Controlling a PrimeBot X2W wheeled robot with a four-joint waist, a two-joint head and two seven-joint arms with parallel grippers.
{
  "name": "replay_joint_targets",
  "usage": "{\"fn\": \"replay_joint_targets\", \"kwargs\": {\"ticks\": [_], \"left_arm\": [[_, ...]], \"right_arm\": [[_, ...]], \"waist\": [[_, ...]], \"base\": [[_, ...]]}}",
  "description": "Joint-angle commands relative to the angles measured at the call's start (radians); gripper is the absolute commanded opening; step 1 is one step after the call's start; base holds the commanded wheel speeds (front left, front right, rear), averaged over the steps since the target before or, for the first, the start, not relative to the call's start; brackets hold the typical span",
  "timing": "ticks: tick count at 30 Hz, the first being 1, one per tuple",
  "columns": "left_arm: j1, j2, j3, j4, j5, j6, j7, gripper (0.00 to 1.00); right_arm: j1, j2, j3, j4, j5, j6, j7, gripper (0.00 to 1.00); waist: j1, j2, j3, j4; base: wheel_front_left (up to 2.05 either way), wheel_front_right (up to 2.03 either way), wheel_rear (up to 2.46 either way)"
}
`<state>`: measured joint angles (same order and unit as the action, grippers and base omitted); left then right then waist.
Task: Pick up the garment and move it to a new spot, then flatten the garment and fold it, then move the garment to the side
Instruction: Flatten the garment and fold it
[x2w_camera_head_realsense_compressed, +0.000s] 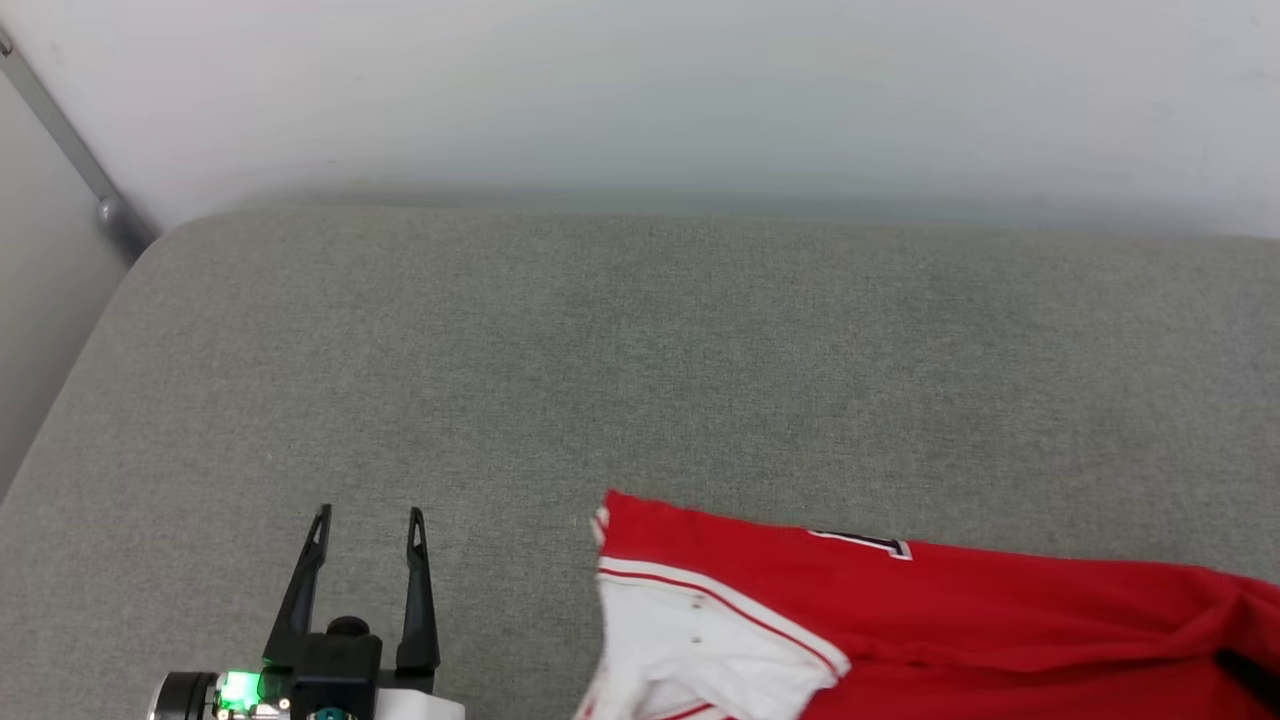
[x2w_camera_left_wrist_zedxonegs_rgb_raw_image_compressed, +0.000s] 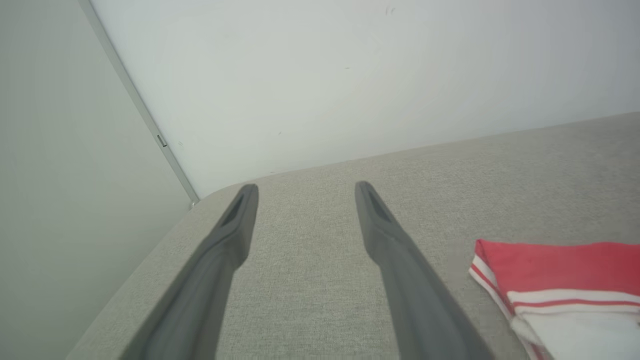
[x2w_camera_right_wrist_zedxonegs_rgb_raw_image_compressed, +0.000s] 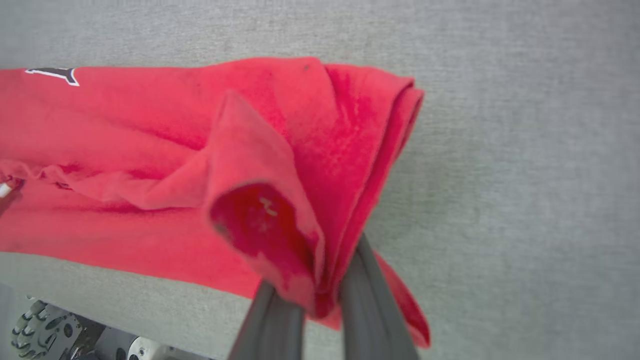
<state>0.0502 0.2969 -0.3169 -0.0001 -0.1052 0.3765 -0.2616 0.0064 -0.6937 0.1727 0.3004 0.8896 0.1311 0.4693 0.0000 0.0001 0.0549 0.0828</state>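
The garment (x2w_camera_head_realsense_compressed: 1000, 620) lies on a wide grey woven cushion (x2w_camera_head_realsense_compressed: 700, 350), red body spread out, with a white sleeve (x2w_camera_head_realsense_compressed: 700, 640) and its red-white trim at the end nearest the left gripper. A bit of a black, white-outlined number (x2w_camera_head_realsense_compressed: 870, 543) shows at the garment's far edge. Beyond the garment, the cushion runs bare up to a plain white wall (x2w_camera_head_realsense_compressed: 640, 90). Far to the garment's left, the cushion rounds off into a corner, where a thin metal strip (x2w_camera_head_realsense_compressed: 60, 130) slants down the wall.

The left gripper (x2w_camera_head_realsense_compressed: 368, 525) hovers over bare cushion just left of the sleeve, not touching it, fingers spread wide apart with nothing between them.

The right gripper (x2w_camera_right_wrist_zedxonegs_rgb_raw_image_compressed: 325, 295) is clamped on a bunched red fold at the garment's other end, with layers of fabric pinched between the two dark fingers (x2w_camera_right_wrist_zedxonegs_rgb_raw_image_compressed: 370, 305) and lifted into a peak.

In the right wrist view a narrow band of cushion runs between the garment's hem and the near edge. Below that edge a wheel (x2w_camera_right_wrist_zedxonegs_rgb_raw_image_compressed: 45, 332) shows. Right of the gripped end, the cushion is bare.
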Motion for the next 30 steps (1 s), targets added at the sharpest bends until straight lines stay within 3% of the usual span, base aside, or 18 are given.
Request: {"fn": "replay_joint_targets", "kwargs": {"ticks": [1, 8, 13, 22, 30], "left_arm": [[0.016, -0.011, 0.009, 0.002, 0.014, -0.009, -0.004, 1.0], [0.038, -0.027, 0.027, 0.011, 0.037, -0.034, -0.004, 1.0], [0.048, -0.038, 0.041, 0.018, 0.049, -0.054, -0.004, 1.0], [0.036, -0.045, 0.052, 0.027, 0.07, -0.085, -0.004, 1.0], [0.003, -0.064, 0.048, 0.029, 0.081, -0.109, -0.004, 1.0]], "right_arm": [[0.004, -0.03, -0.023, 0.022, 0.002, -0.001, 0.007, 0.0], [0.01, -0.093, -0.062, 0.05, -0.03, -0.001, 0.033, 0.0], [0.02, -0.097, -0.032, -0.065, -0.042, -0.001, 0.048, 0.0], [-0.002, -0.033, 0.096, -0.409, -0.045, -0.001, 0.114, 0.0], [-0.178, 0.058, 0.319, -0.487, -0.093, -0.001, 0.165, 0.0]], "waist": [[0.0, -0.0001, -0.008, -0.001], [0.0, -0.0001, -0.021, -0.001], [0.0, -0.0001, -0.03, 0.001], [0.0, -0.0001, -0.033, 0.02], [0.0, -0.0001, -0.003, 0.047]], "base": [[0.0, 0.0, 0.0], [0.0, 0.0, 0.0], [0.0, 0.0, 0.0], [0.0, 0.0, 0.0], [0.0, 0.0, 0.0]]}}
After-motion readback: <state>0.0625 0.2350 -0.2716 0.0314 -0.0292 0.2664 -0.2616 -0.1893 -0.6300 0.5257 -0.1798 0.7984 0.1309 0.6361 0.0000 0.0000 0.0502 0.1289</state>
